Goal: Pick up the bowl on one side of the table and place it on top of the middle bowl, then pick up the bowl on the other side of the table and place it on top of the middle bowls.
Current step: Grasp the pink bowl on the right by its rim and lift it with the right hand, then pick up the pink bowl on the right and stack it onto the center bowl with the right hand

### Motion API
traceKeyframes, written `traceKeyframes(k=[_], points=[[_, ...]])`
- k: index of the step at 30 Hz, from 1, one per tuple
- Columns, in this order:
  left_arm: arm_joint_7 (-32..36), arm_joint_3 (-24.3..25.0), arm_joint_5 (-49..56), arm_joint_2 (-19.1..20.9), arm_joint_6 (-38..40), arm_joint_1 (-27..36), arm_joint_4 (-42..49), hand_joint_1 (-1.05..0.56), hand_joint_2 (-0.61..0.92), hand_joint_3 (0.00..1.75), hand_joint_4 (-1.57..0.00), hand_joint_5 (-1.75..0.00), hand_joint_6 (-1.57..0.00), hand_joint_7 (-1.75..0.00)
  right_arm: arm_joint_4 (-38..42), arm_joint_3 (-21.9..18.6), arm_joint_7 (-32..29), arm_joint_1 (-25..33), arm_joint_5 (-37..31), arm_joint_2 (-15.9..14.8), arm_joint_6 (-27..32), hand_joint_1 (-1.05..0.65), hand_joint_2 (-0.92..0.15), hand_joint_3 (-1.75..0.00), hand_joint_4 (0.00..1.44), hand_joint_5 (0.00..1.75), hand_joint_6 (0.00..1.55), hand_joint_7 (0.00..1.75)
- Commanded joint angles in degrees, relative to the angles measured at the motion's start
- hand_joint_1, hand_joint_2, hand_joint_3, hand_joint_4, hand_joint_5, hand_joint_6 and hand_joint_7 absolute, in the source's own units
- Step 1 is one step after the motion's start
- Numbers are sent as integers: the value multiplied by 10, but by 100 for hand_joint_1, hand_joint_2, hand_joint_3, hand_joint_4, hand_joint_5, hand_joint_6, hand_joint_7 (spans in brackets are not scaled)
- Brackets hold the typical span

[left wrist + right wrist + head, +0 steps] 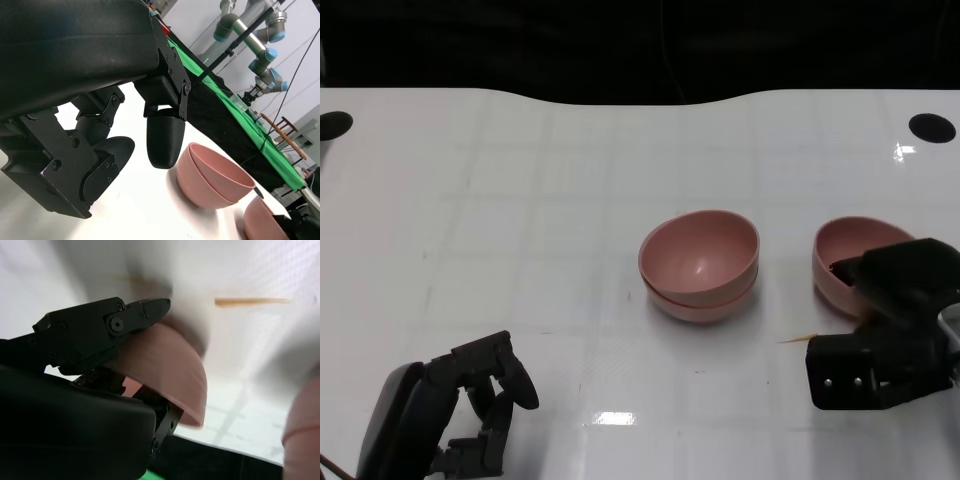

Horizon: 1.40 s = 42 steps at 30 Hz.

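Observation:
Two pink bowls (pixel 700 262) sit nested at the table's middle, also visible in the left wrist view (pixel 215 175). A third pink bowl (pixel 850 245) stands to their right, tilted. My right hand (pixel 890 325) is closing on its near rim. In the right wrist view a finger (pixel 125 320) lies over the outside of this bowl (pixel 165 370) and another part of the hand reaches under its rim. My left hand (pixel 470 410) rests at the front left of the table, far from the bowls. Its fingers (pixel 165 145) are loosely bent and apart, with nothing in them.
A thin wooden stick (pixel 798 340) lies on the white table (pixel 520 220) between the stack and my right hand. Black round holes mark the far corners (pixel 932 127). Beyond the table, a green cloth (pixel 235 105) and other robot arms (pixel 255 30) stand.

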Motion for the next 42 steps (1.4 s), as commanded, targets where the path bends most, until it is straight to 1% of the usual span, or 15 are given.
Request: traceKeyframes(k=[1,2,4,8,9,12,14,17,18,19,21,22,30,34,42], points=[[1,4,5,6,8,2,-6,3,35,144,-83,-174,-78,-150,50,2,-98,-6,16,-14,-73,-12,-90,-2,82,159,112,39],[1,3,5,5,9,2,-6,4,35,143,-83,-173,-78,-150,59,1,-131,-10,16,-16,-93,-11,-91,-4,83,168,101,80],[1,3,6,6,6,-1,-2,6,36,142,-82,-173,-77,-150,70,1,-188,-16,12,-18,-119,-10,-90,-6,85,173,90,114],[2,2,6,7,-2,-4,6,5,37,140,-83,-171,-78,-148,61,-5,-247,-27,15,-19,-149,-7,-85,-8,89,175,74,159],[2,2,6,7,-2,-4,7,5,37,140,-83,-171,-78,-148,57,-6,-251,-28,17,-19,-152,-7,-84,-9,89,175,72,164],[2,3,6,7,-2,-4,7,4,37,140,-83,-170,-78,-147,59,-5,-255,-30,18,-19,-155,-7,-84,-10,90,175,70,168],[4,3,14,9,2,-3,3,5,37,140,-83,-170,-78,-147,8,-19,-239,-36,39,-14,-162,-6,-83,-12,90,175,73,162],[4,3,17,9,9,-3,2,5,36,141,-83,-170,-78,-148,-39,-27,-224,-45,56,-5,-165,-7,-54,-76,91,175,78,157],[4,3,18,9,10,-3,2,4,36,141,-83,-171,-78,-148,-46,-28,-219,-46,59,-3,-165,-7,-49,-89,93,175,77,162],[4,3,19,9,11,-4,2,4,36,141,-83,-171,-78,-148,-54,-29,-212,-50,64,1,-164,-7,-47,-94,93,175,76,163],[3,3,16,7,11,-5,4,5,36,141,-84,-172,-78,-149,-62,-30,-199,-59,72,12,-162,-8,-35,-116,95,175,88,145],[0,2,13,6,11,-6,5,5,36,141,-84,-172,-78,-149,-62,-29,-194,-64,76,19,-163,-9,-34,-120,95,175,90,143],[-16,-1,-3,7,14,-10,15,3,36,142,-84,-172,-77,-151,-53,-20,-175,-88,90,59,-195,-16,-32,-130,96,175,88,146],[-14,-2,2,6,16,-9,13,3,34,143,-86,-173,-78,-151,-47,-19,-158,-96,110,82,-213,-12,-25,-136,98,175,86,154],[-17,-7,4,7,23,-5,4,3,34,143,-85,-173,-77,-151,-2,7,-143,-114,98,101,-231,-12,-26,-127,96,175,83,156]])
